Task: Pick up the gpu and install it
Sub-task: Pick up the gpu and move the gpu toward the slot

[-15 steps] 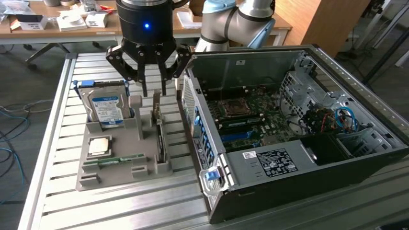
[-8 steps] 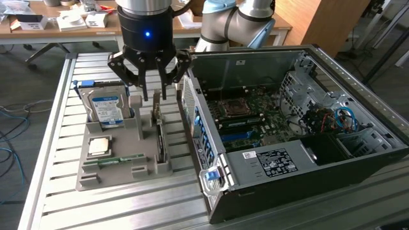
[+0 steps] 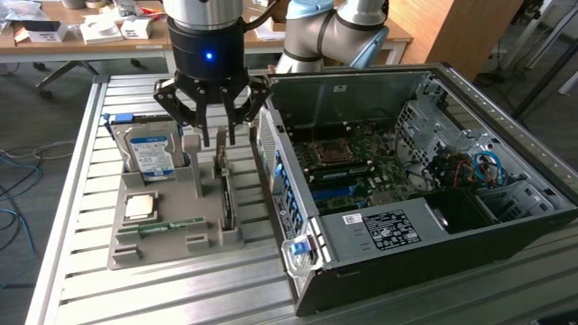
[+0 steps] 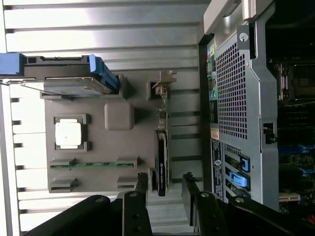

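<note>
Green circuit board, thin and carrying a black fan: we judge the graphics card (image 4: 162,157) to be light and stiff, but fragile. Its faces are crowded with small parts and its contact edge should not be scraped. It stands on its long edge in a narrow slot of the grey tray (image 3: 126,254). The tray rests on the slatted metal table (image 3: 181,291), just beside the open computer case (image 3: 434,203). A hard drive (image 3: 149,157), a processor chip (image 3: 140,206) and a memory stick (image 3: 162,227) sit in the tray's other pockets, on the side away from the case.

We would take hold across the two flat faces near the upper edge, on bare board and clear of the fan. The squeeze should be gentle and the lift straight, since a thin card tips easily in its slot.

Our pincer (image 3: 219,139) hangs above the tray with its fingers (image 4: 142,191) apart, clamped on nothing. In the wrist view the fingers stand one on either side of the card's line, with the card's end between them. In the exterior view the pincer is over the end of the card nearer to that camera. It looks close above the card, but we cannot tell whether any finger touches it.
</note>
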You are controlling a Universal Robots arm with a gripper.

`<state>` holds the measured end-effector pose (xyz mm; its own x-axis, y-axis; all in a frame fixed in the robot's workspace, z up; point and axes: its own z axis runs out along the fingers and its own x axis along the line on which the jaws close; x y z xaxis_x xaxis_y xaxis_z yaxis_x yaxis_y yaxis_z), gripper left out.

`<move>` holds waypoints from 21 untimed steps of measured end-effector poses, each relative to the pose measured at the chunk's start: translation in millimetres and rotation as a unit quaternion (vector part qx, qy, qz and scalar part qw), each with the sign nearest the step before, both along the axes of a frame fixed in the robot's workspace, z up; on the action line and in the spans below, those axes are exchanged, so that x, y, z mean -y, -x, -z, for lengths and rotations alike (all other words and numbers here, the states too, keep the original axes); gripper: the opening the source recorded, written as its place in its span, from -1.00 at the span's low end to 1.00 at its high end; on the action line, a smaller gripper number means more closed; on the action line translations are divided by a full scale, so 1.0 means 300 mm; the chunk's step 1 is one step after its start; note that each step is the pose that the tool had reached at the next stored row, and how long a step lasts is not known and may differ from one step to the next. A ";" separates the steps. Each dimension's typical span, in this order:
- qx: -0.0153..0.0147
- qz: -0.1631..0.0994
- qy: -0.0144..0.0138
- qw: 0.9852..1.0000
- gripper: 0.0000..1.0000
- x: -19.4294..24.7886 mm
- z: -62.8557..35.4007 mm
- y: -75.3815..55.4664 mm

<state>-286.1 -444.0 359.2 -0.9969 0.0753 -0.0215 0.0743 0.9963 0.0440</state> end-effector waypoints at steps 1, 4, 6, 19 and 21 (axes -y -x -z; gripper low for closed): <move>0.000 0.000 0.000 1.000 -0.17 0.000 0.000 0.000; 0.000 0.000 0.000 1.000 -0.15 0.000 0.000 0.000; 0.000 0.000 0.000 1.000 -0.03 0.000 0.000 0.000; 0.000 0.000 -0.002 1.000 -0.03 0.000 0.045 0.000; 0.000 0.000 -0.002 1.000 -0.03 0.000 0.057 0.000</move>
